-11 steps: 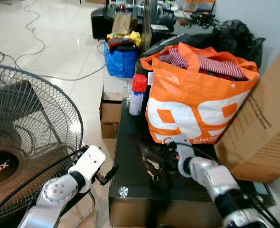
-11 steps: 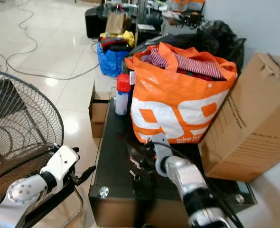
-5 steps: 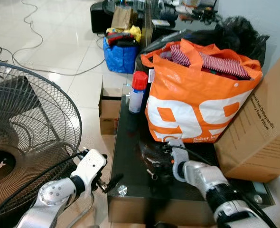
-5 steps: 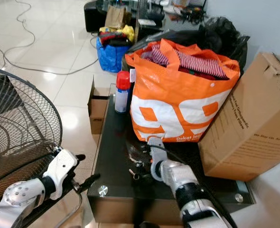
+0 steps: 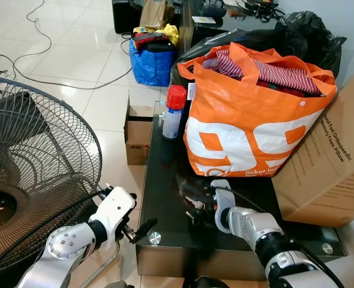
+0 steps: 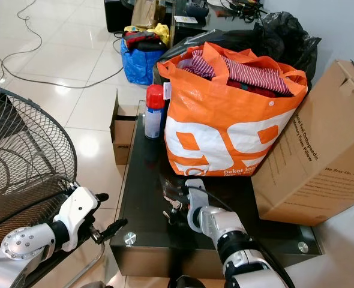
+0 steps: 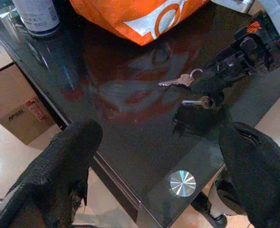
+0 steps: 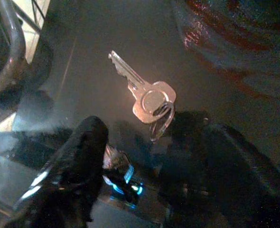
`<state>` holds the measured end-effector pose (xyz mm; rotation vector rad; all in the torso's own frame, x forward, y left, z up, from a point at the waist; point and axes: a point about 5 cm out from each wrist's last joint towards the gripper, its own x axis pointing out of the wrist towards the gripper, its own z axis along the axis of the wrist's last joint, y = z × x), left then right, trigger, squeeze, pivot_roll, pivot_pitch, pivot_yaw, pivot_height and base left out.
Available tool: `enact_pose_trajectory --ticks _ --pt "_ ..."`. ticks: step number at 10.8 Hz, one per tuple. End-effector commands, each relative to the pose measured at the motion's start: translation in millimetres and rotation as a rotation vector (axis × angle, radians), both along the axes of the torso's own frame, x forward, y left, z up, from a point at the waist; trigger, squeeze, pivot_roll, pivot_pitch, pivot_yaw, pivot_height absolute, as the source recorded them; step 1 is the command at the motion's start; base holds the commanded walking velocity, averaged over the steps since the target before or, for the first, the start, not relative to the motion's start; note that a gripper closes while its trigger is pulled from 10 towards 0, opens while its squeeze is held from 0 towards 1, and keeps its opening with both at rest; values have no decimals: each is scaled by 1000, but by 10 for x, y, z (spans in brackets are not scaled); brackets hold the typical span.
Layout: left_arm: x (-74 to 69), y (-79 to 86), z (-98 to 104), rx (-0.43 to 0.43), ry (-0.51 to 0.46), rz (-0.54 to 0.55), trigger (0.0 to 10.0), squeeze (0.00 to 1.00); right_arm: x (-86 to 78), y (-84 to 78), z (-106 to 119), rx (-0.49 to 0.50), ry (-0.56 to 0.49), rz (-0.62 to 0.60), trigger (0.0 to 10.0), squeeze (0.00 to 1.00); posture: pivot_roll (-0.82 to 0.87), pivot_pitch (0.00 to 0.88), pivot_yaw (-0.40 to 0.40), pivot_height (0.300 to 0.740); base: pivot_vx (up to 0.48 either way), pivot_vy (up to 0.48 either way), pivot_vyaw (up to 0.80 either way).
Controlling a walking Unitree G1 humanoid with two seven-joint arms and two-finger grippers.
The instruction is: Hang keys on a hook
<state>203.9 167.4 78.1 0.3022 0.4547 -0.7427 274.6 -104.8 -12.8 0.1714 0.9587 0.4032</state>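
Right wrist view: the keys (image 8: 147,97) are lying flat on the dark glass table (image 8: 130,38), a silver key on a ring, with a second key sitting just beside the left-hand black finger (image 8: 85,156).
Right gripper: the right gripper (image 8: 149,166) is hovering low over the table with its fingers spread apart, the ring sitting between them; nothing is being gripped.
Keys on table: in the left eye view the keys (image 5: 194,203) are lying at about 9 o'clock from the right gripper, at 6 o'clock from the orange bag (image 5: 255,120).
Left gripper: the left gripper (image 5: 142,227) is hanging off the table's left edge, its fingers standing wide apart in the left wrist view, holding nothing.
Nearby: a spray can (image 5: 174,111) is standing at 10 o'clock from the bag; a cardboard box (image 5: 330,162) is leaning at 3 o'clock; a fan (image 5: 33,174) is standing at the far left.
Progress: early, by my reading; the keys are not yet picked up, and grasping, carrying and hanging are all left. No hook can be made out.
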Motion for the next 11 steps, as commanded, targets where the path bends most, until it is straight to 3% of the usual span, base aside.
enact_pose_trajectory --ticks 1,11 --pt "-33 -41 13 -14 11 -22 10000 824 26 -11 17 32 -5 -43 0 0 -7 86 -125 740 0 0 0" --pt "-24 -20 -47 -4 21 -15 10000 824 70 30 75 43 -3 -36 0 0 -2 69 -132 740 0 0 0"
